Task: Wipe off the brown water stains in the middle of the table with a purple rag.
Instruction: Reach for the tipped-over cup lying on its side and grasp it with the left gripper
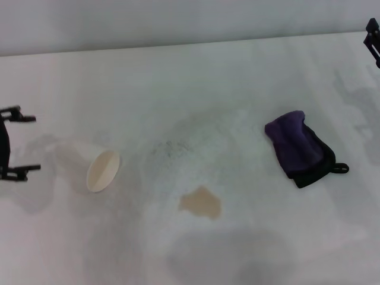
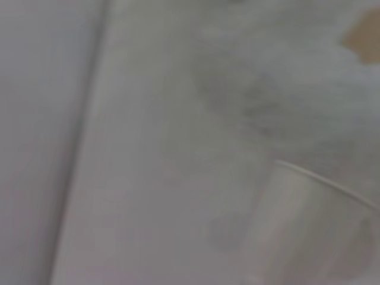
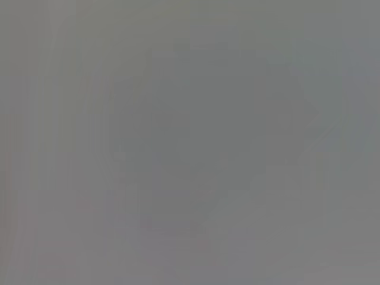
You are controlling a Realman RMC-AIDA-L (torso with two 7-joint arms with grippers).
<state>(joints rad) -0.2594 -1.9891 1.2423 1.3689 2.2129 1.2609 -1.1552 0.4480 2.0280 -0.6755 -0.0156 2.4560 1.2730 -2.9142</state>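
The brown water stain (image 1: 200,202) is a small tan blotch on the white table (image 1: 196,89), near the front middle. It also shows in the left wrist view (image 2: 363,37). The purple rag (image 1: 301,148), bundled with black edging and a loop, lies to the right of the stain, apart from it. My left gripper (image 1: 22,143) is open and empty at the left edge, beside a paper cup. My right gripper (image 1: 373,37) shows only partly at the far right edge, well beyond the rag.
A white paper cup (image 1: 101,168) lies on its side left of the stain, mouth toward the right; it also shows in the left wrist view (image 2: 309,225). Faint grey smudges mark the table's middle. The right wrist view is featureless grey.
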